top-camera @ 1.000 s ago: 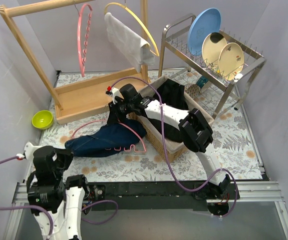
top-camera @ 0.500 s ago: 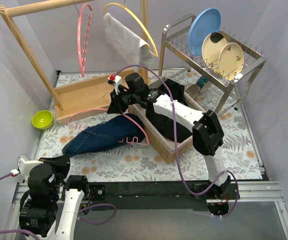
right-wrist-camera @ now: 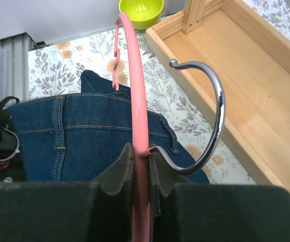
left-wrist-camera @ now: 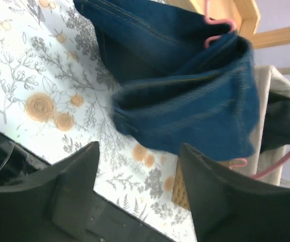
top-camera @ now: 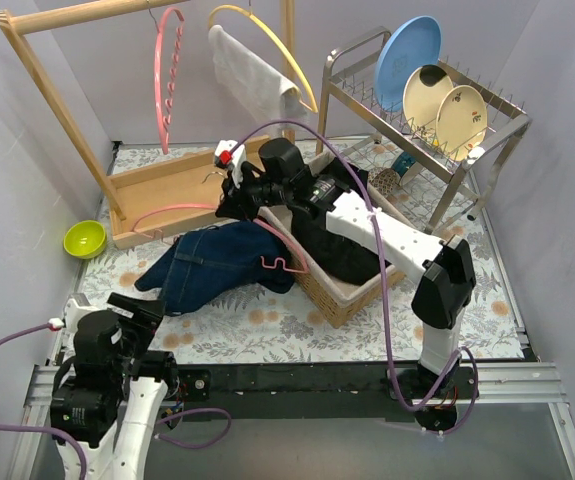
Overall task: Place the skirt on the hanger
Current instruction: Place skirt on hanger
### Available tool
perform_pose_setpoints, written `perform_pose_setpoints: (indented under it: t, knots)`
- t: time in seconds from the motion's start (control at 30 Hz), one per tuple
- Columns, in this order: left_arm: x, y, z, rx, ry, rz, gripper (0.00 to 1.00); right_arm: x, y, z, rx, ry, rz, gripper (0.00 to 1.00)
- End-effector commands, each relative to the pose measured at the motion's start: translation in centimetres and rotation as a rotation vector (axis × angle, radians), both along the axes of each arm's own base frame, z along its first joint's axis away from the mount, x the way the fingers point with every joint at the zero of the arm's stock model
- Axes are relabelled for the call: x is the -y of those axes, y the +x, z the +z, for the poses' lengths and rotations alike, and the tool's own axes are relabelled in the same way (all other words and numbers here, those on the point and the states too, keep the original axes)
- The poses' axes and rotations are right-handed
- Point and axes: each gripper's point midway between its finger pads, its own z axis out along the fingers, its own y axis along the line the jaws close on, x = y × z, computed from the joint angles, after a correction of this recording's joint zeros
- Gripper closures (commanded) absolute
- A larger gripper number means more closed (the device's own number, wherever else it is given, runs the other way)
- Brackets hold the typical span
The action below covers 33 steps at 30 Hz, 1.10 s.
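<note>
My left end effector [left-wrist-camera: 138, 147] hovers by the near edge of the tabletop [top-camera: 267, 325]. Its jaws are spread wide with nothing between them. Just beyond it the denim skirt [top-camera: 217, 262] is bunched over the floral surface, its far end against the wicker basket [top-camera: 339, 292]. The pink hanger [right-wrist-camera: 134, 91] runs across the skirt. Its notched ends show at the cloth's edges, but I can't tell whether the skirt actually hangs from it. My right end effector [right-wrist-camera: 140, 154] reaches over the basket and is clamped on the hanger's neck, just below the metal hook [right-wrist-camera: 216, 116]. Beyond stands the wooden rack [top-camera: 167, 190].
</note>
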Motion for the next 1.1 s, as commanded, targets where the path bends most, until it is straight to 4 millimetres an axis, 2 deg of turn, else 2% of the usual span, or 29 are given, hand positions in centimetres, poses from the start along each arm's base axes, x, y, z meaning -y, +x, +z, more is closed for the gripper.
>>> perform_pose_setpoints:
  t: [0.0, 0.03, 0.07, 0.1, 0.13, 0.2, 0.23, 0.27, 0.3, 0.33, 0.4, 0.5, 0.7, 0.73, 0.8, 0.83, 0.93, 1.07]
  knots:
    - [0.9, -0.8, 5.8, 0.158, 0.044, -0.102, 0.28, 0.8, -1.4, 0.0, 0.125, -0.015, 0.000, 0.99]
    - [1.0, -1.0, 7.3, 0.193, 0.088, -0.141, 0.24, 1.0, -1.2, -0.4, 0.152, -0.021, -0.011, 0.99]
    - [1.1, -1.9, 10.2, 0.276, 0.099, -0.152, 0.21, 1.3, -1.3, -1.0, 0.158, -0.031, -0.015, 0.99]
    - [1.3, -1.8, 11.2, 0.305, 0.115, -0.177, 0.21, 1.3, -1.7, -2.5, 0.155, -0.055, -0.011, 0.99]
    - [2.5, -1.4, 11.8, 0.306, 0.113, -0.253, 0.20, 1.4, -1.8, -3.3, 0.155, -0.067, -0.008, 0.99]
    - [4.5, 0.2, 11.3, 0.298, 0.128, -0.389, 0.19, 1.3, -2.6, -4.2, 0.153, -0.081, 0.014, 0.99]
    - [5.6, 1.0, 10.7, 0.291, 0.122, -0.458, 0.19, 1.3, -2.8, -4.3, 0.152, -0.082, 0.023, 0.99]
    - [7.7, 1.4, 10.2, 0.293, 0.102, -0.606, 0.23, 1.2, -3.0, -4.2, 0.150, -0.080, 0.031, 0.99]
    - [8.4, 3.0, 8.8, 0.288, 0.095, -0.646, 0.24, 1.2, -3.2, -4.0, 0.148, -0.075, 0.042, 0.99]
    - [8.6, 3.6, 8.1, 0.286, 0.099, -0.668, 0.24, 1.2, -3.3, -3.6, 0.151, -0.069, 0.044, 0.99]
    - [8.5, 5.5, 5.9, 0.223, 0.113, -0.678, 0.24, 1.3, -3.4, -3.2, 0.153, -0.065, 0.052, 0.99]
    - [8.8, 7.3, 4.2, 0.181, 0.108, -0.704, 0.28, 1.5, -3.6, -3.2, 0.159, -0.060, 0.062, 0.99]
    - [7.6, 9.4, -0.4, 0.052, 0.122, -0.637, 0.37, 1.1, -4.1, -4.8, 0.081, -0.061, 0.104, 0.99]
    - [7.7, 9.5, -1.8, 0.017, 0.105, -0.636, 0.39, 1.0, -4.1, -5.2, 0.070, -0.065, 0.105, 0.99]
    - [7.8, 10.0, -2.2, 0.012, 0.092, -0.632, 0.41, 0.9, -4.1, -5.2, 0.060, -0.062, 0.111, 0.99]
    - [7.5, 10.5, -2.6, -0.011, 0.096, -0.616, 0.46, 0.9, -4.2, -5.4, 0.053, -0.065, 0.113, 0.99]
    - [6.4, 11.4, -3.1, -0.050, 0.123, -0.555, 0.46, 0.9, -4.2, -5.5, 0.042, -0.063, 0.116, 0.99]
    - [6.5, 12.5, -4.8, -0.115, 0.107, -0.561, 0.47, 1.2, -3.9, -5.3, 0.028, -0.056, 0.110, 0.99]
